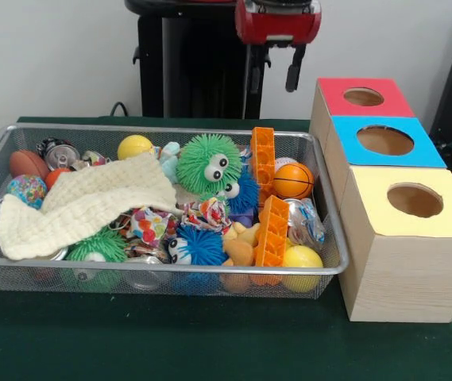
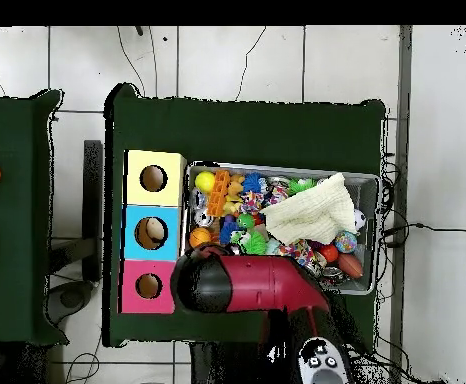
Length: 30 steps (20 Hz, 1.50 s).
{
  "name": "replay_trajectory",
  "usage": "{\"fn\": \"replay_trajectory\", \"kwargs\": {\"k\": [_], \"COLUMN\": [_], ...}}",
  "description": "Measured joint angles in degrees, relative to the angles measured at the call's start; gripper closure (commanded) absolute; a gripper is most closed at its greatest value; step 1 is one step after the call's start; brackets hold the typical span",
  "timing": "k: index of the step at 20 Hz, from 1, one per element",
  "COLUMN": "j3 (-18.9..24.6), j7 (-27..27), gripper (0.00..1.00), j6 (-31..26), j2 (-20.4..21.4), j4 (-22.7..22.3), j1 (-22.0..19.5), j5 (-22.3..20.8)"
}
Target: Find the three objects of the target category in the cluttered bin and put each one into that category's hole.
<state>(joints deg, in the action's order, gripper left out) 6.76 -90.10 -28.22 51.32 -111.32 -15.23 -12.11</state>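
The wire-mesh bin [image 1: 325, 208] sits on the dark green cloth-covered table [image 1: 170, 341], heaped with toys. A cream knitted cloth [image 1: 83, 202] drapes over its left half, beside a spiky green rubber ball with googly eyes [image 1: 208, 163], a small basketball [image 1: 293, 180] and ridged orange plastic blocks [image 1: 272, 230]. Just right of the bin, the blue-topped wooden box's round hole [image 1: 385, 140] lies between the red-topped [image 1: 364, 97] and yellow-topped [image 1: 415, 200] boxes' holes. The gripper [image 1: 275, 73] hangs above the bin's far edge, its two dark fingers apart and empty.
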Motion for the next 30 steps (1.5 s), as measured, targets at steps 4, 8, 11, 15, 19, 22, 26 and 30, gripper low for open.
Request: {"fn": "replay_trajectory", "kwargs": {"k": [4,8,11,15,19,22,26,30], "j3": [1.7,3.7,5.6,8.3,10.4,11.2,12.1,13.1], "j7": [0.0,0.0,0.0,0.0,0.0,0.0,0.0,0.0], "gripper": [0.0,0.0,0.0,0.0,0.0,0.0,0.0,0.0], "j6": [0.6,0.6,0.6,0.6,0.6,0.6,0.6,0.5], "j2": [-2.8,-4.5,-5.6,-7.1,-8.5,-9.8,-12.3,-15.1], "j4": [2.6,5.0,6.9,9.6,12.2,14.2,17.4,20.4], "j1": [-0.6,-1.1,-1.9,-3.6,-5.1,-5.8,-6.5,-7.1], "j5": [-2.4,-3.9,-4.4,-4.4,-4.7,-6.1,-8.8,-11.7]}}
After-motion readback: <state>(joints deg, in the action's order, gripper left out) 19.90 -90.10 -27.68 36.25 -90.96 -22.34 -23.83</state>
